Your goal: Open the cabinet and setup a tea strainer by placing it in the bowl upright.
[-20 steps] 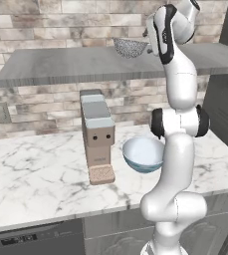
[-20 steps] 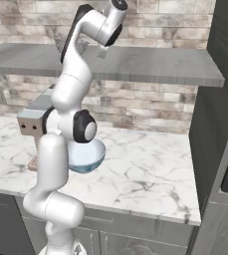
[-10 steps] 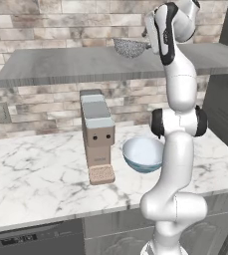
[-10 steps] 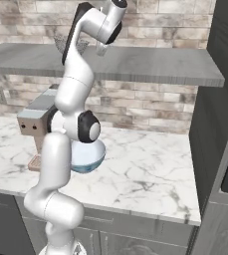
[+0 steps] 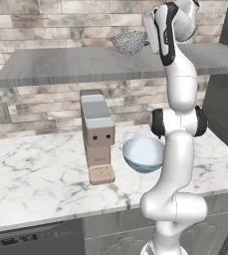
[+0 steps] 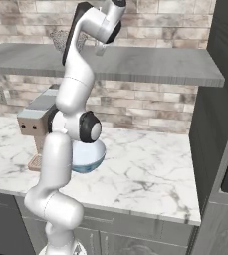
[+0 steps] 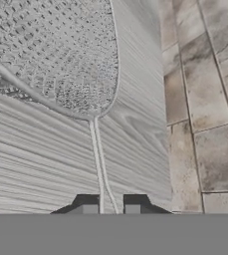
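Silver-grey wire mesh is what I am working on: the hemispherical tea strainer with its slim wire handle is tipped and starting to lift off the grey shelf high above the tabletop, and my claw is closed around that handle, the two dark fingertips standing close on either side of the thin wires. I judge the grip to be closed but not yet proven; I cannot tell yet whether the pads will hold the wire steady.

To do this well, I am wanting the handle centred between the pads during the lift, because thin wire can slip or twist, and the basket hanging off the far end will be pulling the strainer into a tilt. A straight, slow rise off the shelf should be keeping the rim from tipping further for an upright placing.

The smooth glossy blue-grey bowl is waiting below on the white marble tabletop, just to the right of the tall beige-and-grey coffee machine. That machine is standing close enough to be in the way of a careless descent. The brick wall behind the shelf is limiting how far I can swing, and my own arm is crossing in front of the bowl.
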You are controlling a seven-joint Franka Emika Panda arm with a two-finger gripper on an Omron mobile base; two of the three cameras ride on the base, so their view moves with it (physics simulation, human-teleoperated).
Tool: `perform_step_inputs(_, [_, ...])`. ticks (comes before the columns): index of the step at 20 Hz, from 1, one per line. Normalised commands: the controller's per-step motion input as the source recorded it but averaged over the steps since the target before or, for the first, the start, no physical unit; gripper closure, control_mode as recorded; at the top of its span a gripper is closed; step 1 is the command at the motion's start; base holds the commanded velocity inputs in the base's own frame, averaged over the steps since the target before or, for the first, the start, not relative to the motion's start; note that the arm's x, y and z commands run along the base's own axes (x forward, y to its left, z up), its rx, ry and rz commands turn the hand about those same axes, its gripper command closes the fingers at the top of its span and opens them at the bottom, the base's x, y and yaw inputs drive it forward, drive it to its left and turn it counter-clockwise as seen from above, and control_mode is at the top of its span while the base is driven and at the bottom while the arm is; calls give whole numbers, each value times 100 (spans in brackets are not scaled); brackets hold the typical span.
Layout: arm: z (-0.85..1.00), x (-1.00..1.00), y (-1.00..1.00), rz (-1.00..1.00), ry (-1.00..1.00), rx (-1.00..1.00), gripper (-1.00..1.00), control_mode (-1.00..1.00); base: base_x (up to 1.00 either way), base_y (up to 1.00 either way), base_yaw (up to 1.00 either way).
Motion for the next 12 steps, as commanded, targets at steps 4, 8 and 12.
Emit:
perform_step_inputs(4, [6, -26, 15, -2, 0, -3, 100, -100, 0, 0, 0])
perform_step_inputs(8, [38, -61, 20, -9, -9, -9, 100, -100, 0, 0, 0])
perform_step_inputs(12, [61, -84, 18, -7, -23, -13, 100, -100, 0, 0, 0])
